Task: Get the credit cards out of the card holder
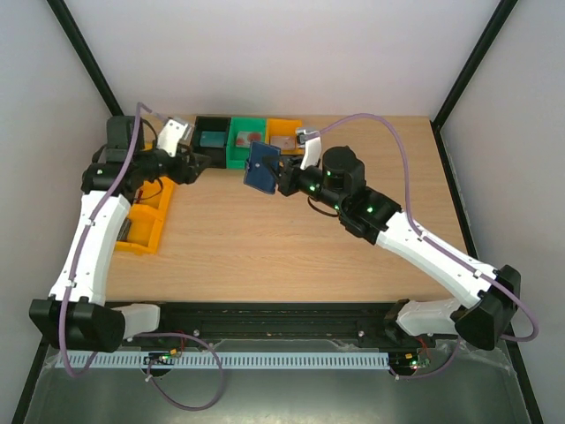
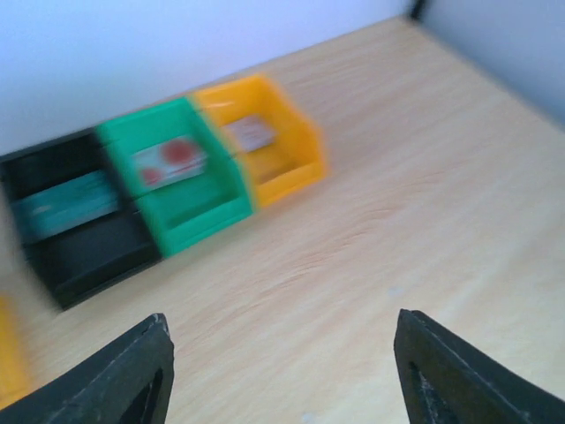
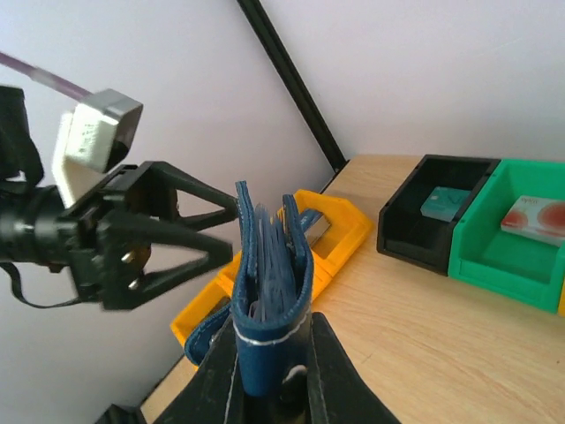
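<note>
On the counter (image 1: 291, 247) a black bin (image 1: 212, 121), a green bin (image 1: 237, 157) and a yellow bin (image 1: 284, 124) stand in a row. The one card holder (image 3: 269, 283) stands upright above the counter, pinched at its lower end by the right fingers (image 3: 216, 389), with the left fingers (image 2: 124, 380) spread open nearby. One credit card (image 2: 168, 161) lies in each bin of the row, three counted.

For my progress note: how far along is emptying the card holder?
Done: a teal card lies in the black bin, a red-spotted card in the green bin, another card in the yellow bin. In hand: the right gripper holds the card holder up; the left gripper is open. Left: card edges seem to show inside it, so more probably remain.
</note>
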